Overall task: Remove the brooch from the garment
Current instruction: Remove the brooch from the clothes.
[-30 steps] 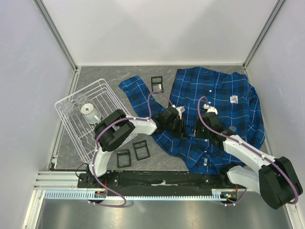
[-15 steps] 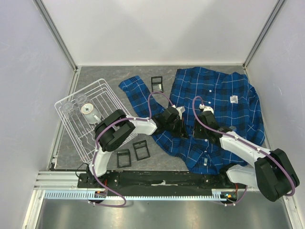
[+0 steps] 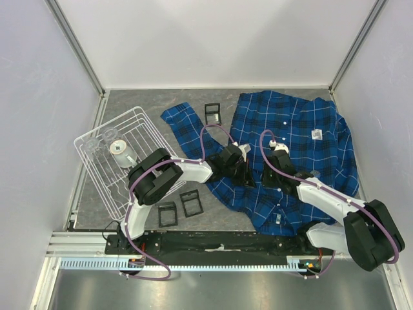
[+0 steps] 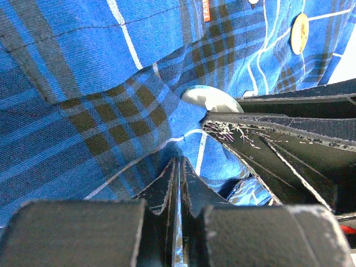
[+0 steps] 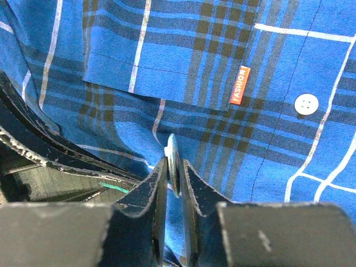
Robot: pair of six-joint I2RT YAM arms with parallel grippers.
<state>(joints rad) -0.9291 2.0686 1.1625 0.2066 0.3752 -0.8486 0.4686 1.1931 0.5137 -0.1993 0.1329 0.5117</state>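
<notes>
In the top view you see the garment (image 3: 303, 135) spread over the right part of the table (image 3: 139, 106). The left gripper (image 3: 243, 172) and the right gripper (image 3: 270, 175) are both down on its front, near each other. A wire basket (image 3: 97, 169) stands well apart on the left. In the left wrist view the left fingers are fully together and pinch a raised fold of the plaid cloth. The brooch (image 4: 207, 98), a pale disc, shows partly from under this fold. In the right wrist view the right fingers (image 5: 153, 189) stand narrow with the disc edge-on between them; whether they press it, you cannot tell.
</notes>
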